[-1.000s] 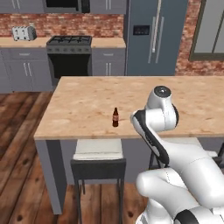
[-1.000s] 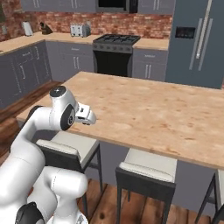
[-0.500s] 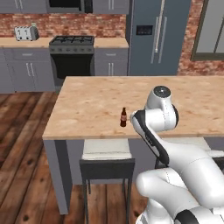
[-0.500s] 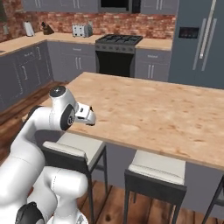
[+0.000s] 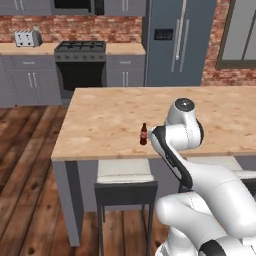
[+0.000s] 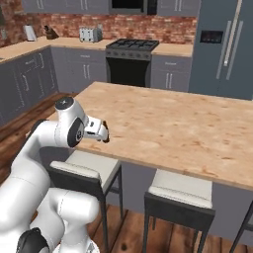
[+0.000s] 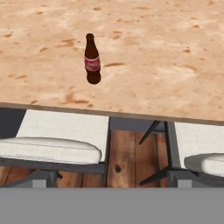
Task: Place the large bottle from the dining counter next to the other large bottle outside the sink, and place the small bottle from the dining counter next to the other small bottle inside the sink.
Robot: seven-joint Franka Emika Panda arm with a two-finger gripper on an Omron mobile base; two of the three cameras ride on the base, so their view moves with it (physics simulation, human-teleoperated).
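Observation:
The small bottle (image 5: 143, 134), tiny and brown with a red label, stands upright on the dining counter (image 5: 110, 115) close to its near edge. In the hand view the small bottle (image 7: 92, 59) is up and left of centre on the wooden top (image 7: 153, 57). My gripper (image 6: 103, 132) hangs at the counter's (image 6: 188, 128) near edge, just short of the bottle, open and holding nothing. The large bottle, the sink and the two other bottles are out of view.
Grey stools (image 5: 125, 172) (image 6: 89, 165) (image 6: 180, 190) are tucked under the counter's near side, right below my hand. A stove (image 5: 80, 50) and a fridge (image 5: 175, 40) stand along the brick back wall. Wooden floor lies to the left of the island.
The base has driven, so the whole scene has shifted right in the left base view and the counter looks closer. My arm keeps its pose and the bottle stays put on the counter.

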